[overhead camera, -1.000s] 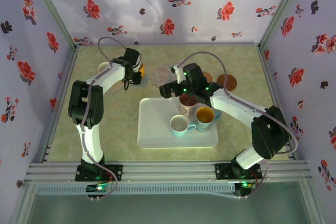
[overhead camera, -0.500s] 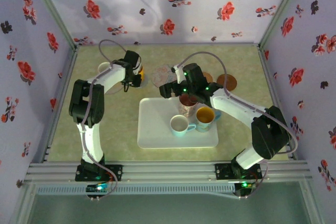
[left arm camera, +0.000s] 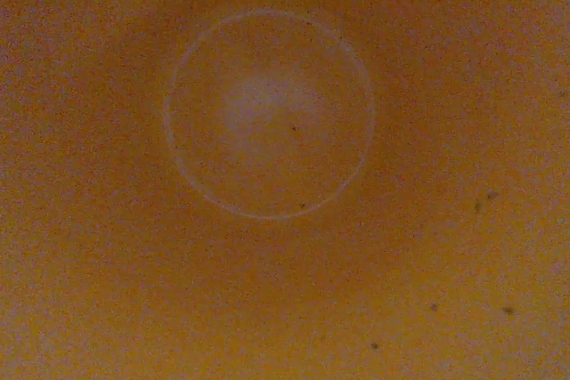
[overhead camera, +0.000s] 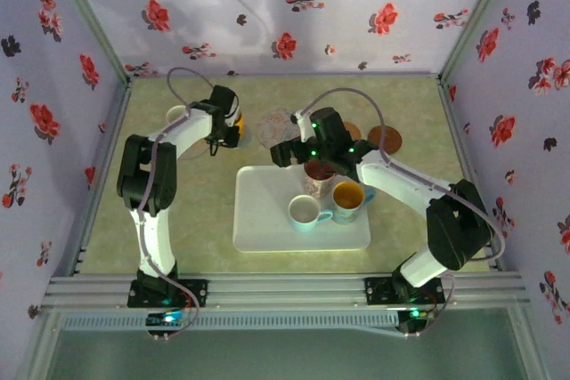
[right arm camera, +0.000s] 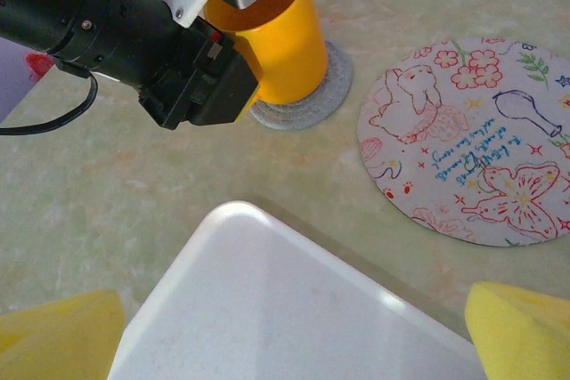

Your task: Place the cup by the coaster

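**Top external view.** The left gripper (overhead camera: 226, 117) is at the yellow plastic cup (overhead camera: 237, 120), which stands on the table to the far left of the white rectangular tray (overhead camera: 267, 220). The right gripper (overhead camera: 303, 153) hangs over the tray's far edge. The cup lies to its far left, so the left arm is nearer.

**Left wrist view.** The camera looks straight down the cup's upright axis to its round floor. No fingers are in view, so whether the left claw is clenched cannot be told.

**Right wrist view.** The cup stands upright on a grey round felt coaster (right arm camera: 307, 109). A patterned round coaster (right arm camera: 472, 140) lies just to its right. The right claw's yellow foam fingertips (right arm camera: 53, 335) are spread wide and hold nothing.

Any left-arm move should probably follow the cup's vertical axis.
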